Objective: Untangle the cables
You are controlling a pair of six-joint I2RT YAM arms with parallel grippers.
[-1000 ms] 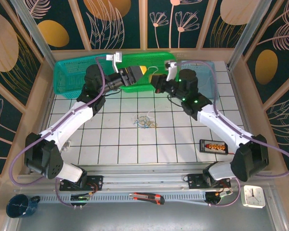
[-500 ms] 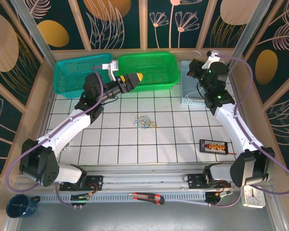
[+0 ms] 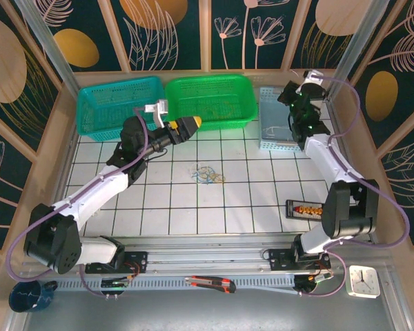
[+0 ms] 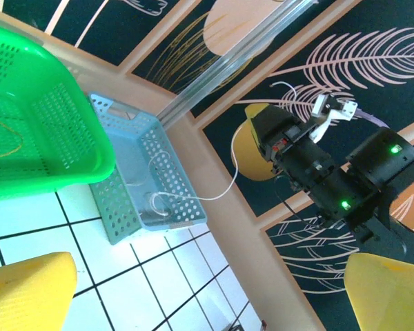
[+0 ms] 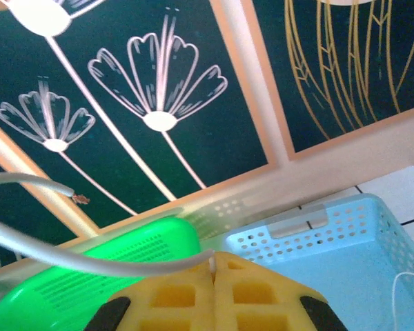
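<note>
**Right arm up in the back corner with a white wire, bunch sitting mid-table**

The table (image 3: 159, 203) is white tile with dark grout lines, boxed in by a low wooden rim. The walls are dark teal panels with gold and white leaf and flower drawings in light wood frames.

Three baskets line the far edge: a teal basket (image 3: 110, 103), a green basket (image 3: 207, 96) and a light blue basket (image 4: 117, 203) over in the right corner.

The cables (image 3: 208, 174) are a small loose tangle lying on the tiles around the middle of the table, well apart from both arms.

The left gripper (image 3: 192, 125) hangs over the tiles just in front of the green basket. Its yellow fingers (image 4: 27, 293) are spread wide with nothing between them.

The right gripper (image 5: 214, 265) is raised by the back right corner, above the light blue basket. It's clamped on a white wire (image 5: 138, 271), and that wire trails down into the light blue basket.

Other stuff:
- a small black box (image 3: 307, 209) on the right side of the tiles
- a utility knife (image 3: 210, 283) on the front ledge
- a clock (image 3: 363, 281) on the front ledge
- a blue cup (image 3: 29, 295) on the front ledge
</note>
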